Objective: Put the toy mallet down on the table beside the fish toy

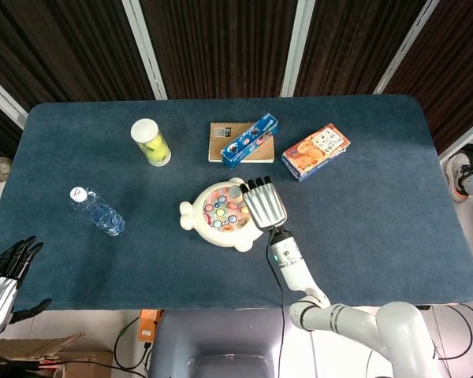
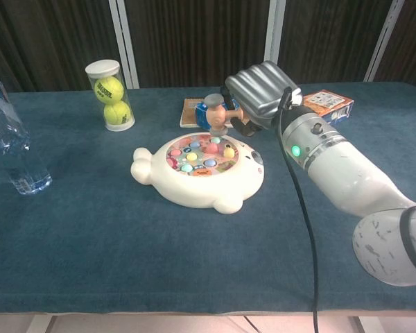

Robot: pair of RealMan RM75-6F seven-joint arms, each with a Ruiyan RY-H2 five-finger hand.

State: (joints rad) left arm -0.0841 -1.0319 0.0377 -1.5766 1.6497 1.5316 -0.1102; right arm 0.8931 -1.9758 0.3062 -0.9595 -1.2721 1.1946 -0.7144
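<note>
The white fish toy (image 1: 194, 211) (image 2: 194, 191) with coloured pegs lies at the middle of the blue table (image 1: 363, 220). My right hand (image 1: 265, 205) (image 2: 263, 89) hovers over the fish's right end and grips the toy mallet (image 2: 217, 115) by its handle. The mallet's grey and pink head hangs just above the pegs at the fish's far edge. In the head view the hand hides most of the mallet. My left hand (image 1: 6, 272) is off the table's near left corner, fingers spread, holding nothing.
A tube of tennis balls (image 1: 151, 142) (image 2: 109, 94) stands at the back left. A water bottle (image 1: 98, 211) (image 2: 10, 146) is at the left. Behind the fish lie a notebook (image 1: 219, 142), a blue box (image 1: 251, 140) and an orange box (image 1: 315, 151) (image 2: 328, 104).
</note>
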